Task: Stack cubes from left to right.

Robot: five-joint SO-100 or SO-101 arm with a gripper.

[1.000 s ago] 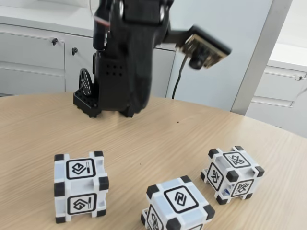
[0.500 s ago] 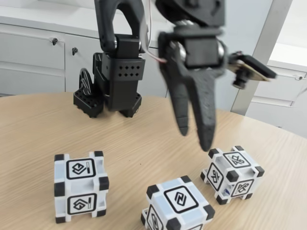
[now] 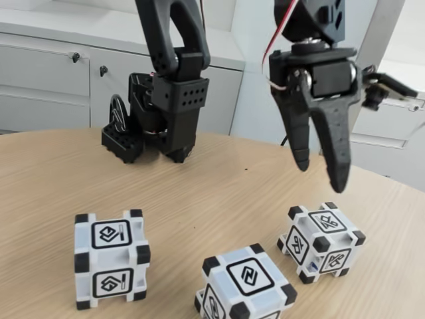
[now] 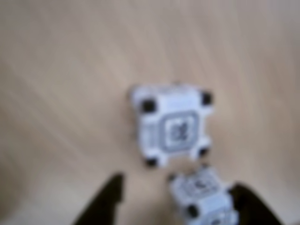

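Observation:
Three white cubes with black corners sit on the wooden table in the fixed view: a left cube (image 3: 111,259), a middle cube (image 3: 247,282) at the front edge, and a right cube (image 3: 322,241). My black gripper (image 3: 321,174) hangs open just above the right cube, fingers pointing down, touching nothing. The wrist view is blurred. It shows one cube (image 4: 172,125) at its centre and another cube (image 4: 204,194) at the bottom, lying between the spread fingers of the gripper (image 4: 177,183).
The arm's black base (image 3: 156,126) stands at the back of the round wooden table (image 3: 219,186). White cabinets (image 3: 46,73) line the wall behind. The table's curved edge runs close behind the right cube.
The arm has swung from above its base out to the right. The gripper now hangs over the right cube, a little lower than half a second ago. The cubes have not moved.

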